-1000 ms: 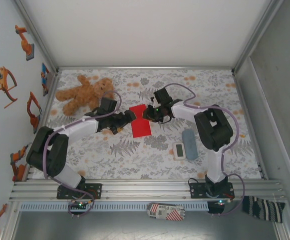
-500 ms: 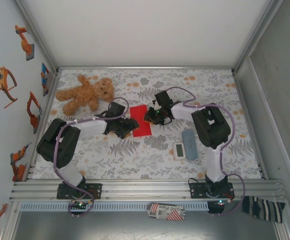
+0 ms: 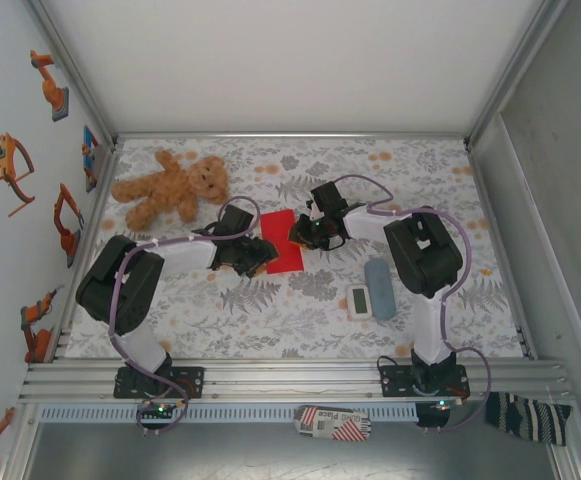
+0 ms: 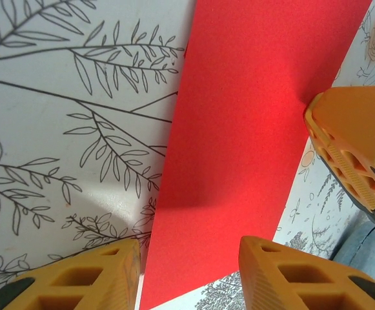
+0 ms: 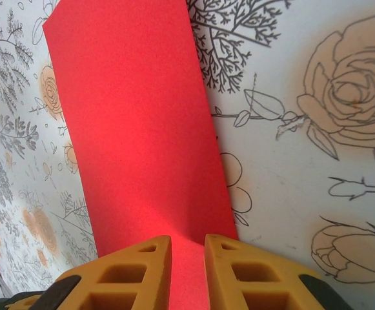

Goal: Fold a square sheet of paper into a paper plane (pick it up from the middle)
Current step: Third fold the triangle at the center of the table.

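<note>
The square sheet of paper (image 3: 282, 240) lies on the flowered table as a bright red oblong, long side running away from me. My left gripper (image 3: 263, 252) is at its near left edge. In the left wrist view the left gripper (image 4: 188, 258) has its orange fingers apart, low over the red paper (image 4: 239, 129), whose near end lies between them. My right gripper (image 3: 298, 236) is at the paper's right edge. In the right wrist view the right gripper (image 5: 187, 242) has its fingers nearly together, with a strip of the red paper (image 5: 135, 129) rising between them.
A brown teddy bear (image 3: 170, 187) lies at the back left. A grey-blue block (image 3: 379, 276) and a white timer (image 3: 359, 300) sit right of the paper, near the right arm. One orange finger of the right gripper (image 4: 355, 142) shows at the left wrist view's right edge.
The left arm has folded back and brought its gripper lower onto the paper's left edge, its fingers drawing closer together. The right gripper has barely moved.
</note>
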Motion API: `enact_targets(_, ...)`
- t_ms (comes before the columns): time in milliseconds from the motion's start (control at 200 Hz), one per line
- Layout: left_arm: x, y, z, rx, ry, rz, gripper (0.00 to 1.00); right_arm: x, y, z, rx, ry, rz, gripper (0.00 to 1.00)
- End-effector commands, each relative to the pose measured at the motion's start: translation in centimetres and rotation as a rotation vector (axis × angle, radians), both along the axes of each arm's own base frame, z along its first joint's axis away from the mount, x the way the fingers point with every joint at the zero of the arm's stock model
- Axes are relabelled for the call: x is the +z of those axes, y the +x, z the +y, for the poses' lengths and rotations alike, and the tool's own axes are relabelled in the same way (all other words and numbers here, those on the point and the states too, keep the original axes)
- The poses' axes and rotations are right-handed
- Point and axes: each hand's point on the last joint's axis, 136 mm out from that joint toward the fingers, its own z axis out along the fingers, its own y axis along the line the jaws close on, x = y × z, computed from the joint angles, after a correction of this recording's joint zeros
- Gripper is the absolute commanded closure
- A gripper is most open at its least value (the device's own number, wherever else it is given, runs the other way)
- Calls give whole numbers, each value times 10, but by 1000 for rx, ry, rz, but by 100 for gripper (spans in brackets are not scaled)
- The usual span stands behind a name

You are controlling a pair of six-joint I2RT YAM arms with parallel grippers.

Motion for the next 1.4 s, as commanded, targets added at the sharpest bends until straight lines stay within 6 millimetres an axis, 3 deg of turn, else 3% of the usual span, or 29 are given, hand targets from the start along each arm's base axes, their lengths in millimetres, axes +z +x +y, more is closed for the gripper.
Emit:
enact_targets(0,11,8,-12,-14,-40,-24,55,-31,-11,-14,-29,-71,68,79)
enact_targets(250,23,26,-14,-21,-59,-73,56,-29,-10,-15,-32,-70,63,79)
enact_targets(611,14,48,-12,-18,-108,-67,62,-29,-10,-16,-35,-69,61,79)
enact_targets(1222,4,52,-4,8,-111,-39,79,-17,-4,-12,-27,-24,16,79)
enact_targets(1397,6,53,-3,14,-115,-39,87,-3,2,-9,-23,7,-28,78)
